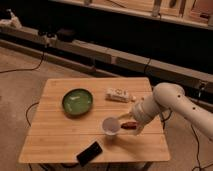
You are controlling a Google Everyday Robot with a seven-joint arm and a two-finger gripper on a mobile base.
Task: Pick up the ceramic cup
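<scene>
The ceramic cup (110, 126) stands upright on the worktop (60, 140), immediately left of the gripper (126, 124) as viewed. The gripper's state cannot be told.

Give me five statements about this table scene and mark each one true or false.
1. The ceramic cup is inside the green bowl. False: it is apart from the bowl, nearer the table's front edge.
2. The gripper is right beside the ceramic cup, on the side toward the arm. True.
3. The white packet lies to the picture's left of the green bowl. False: it lies to the bowl's right in the picture.
4. A flat black object lies near the front edge of the wooden table. True.
5. The robot arm reaches in from the picture's right. True.
</scene>
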